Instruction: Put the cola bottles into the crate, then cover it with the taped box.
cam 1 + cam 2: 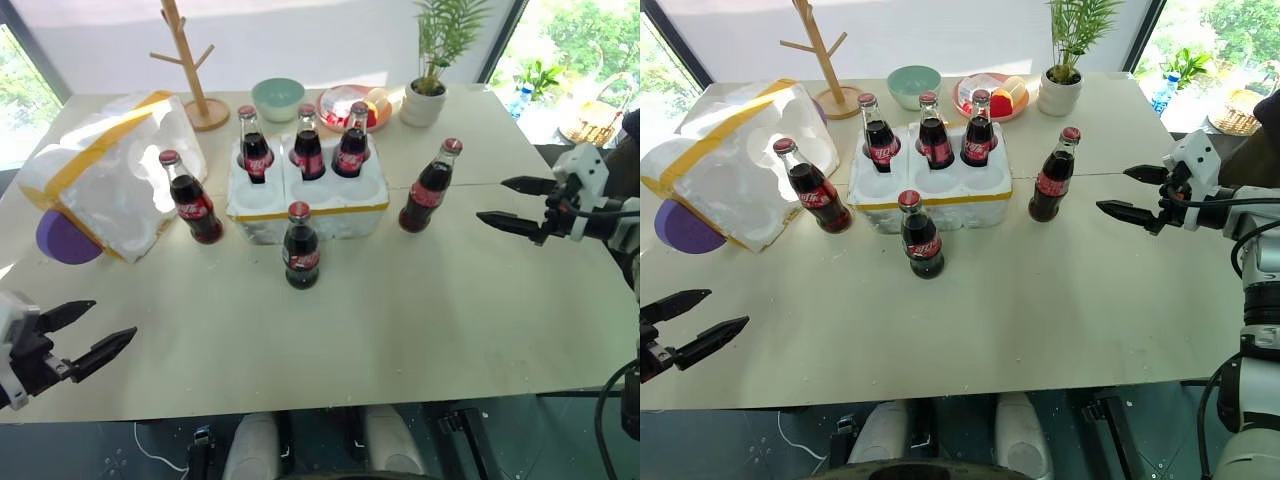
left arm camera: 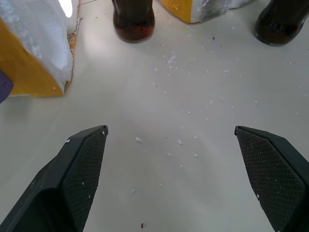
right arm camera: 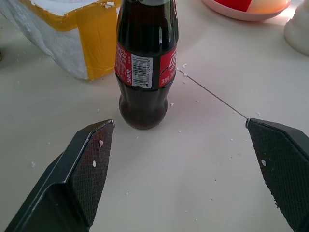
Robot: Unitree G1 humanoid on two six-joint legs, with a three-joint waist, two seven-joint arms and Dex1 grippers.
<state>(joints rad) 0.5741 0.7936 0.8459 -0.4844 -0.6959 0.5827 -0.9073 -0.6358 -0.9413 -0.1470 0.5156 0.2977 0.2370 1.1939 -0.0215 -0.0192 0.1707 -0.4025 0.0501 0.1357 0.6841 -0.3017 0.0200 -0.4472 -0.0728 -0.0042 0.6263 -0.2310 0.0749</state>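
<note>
In the middle of the table (image 1: 420, 330) sat the crate (image 1: 305, 205), with three cola bottles (image 1: 308, 145) standing in its back wells and the three front wells empty. Three more bottles stood on the table: one just in front of the crate (image 1: 300, 247), one at its left (image 1: 192, 199), one at its right (image 1: 430, 187). The taped box (image 1: 105, 175) lay tipped on its side to the left, not yet used as a cover. The task looked about half done. The right gripper (image 1: 515, 205), fingers spread, pointed at the right-hand bottle; the left gripper (image 1: 92, 330), also spread, hung empty near the table edge. The box's far end was hidden
</note>
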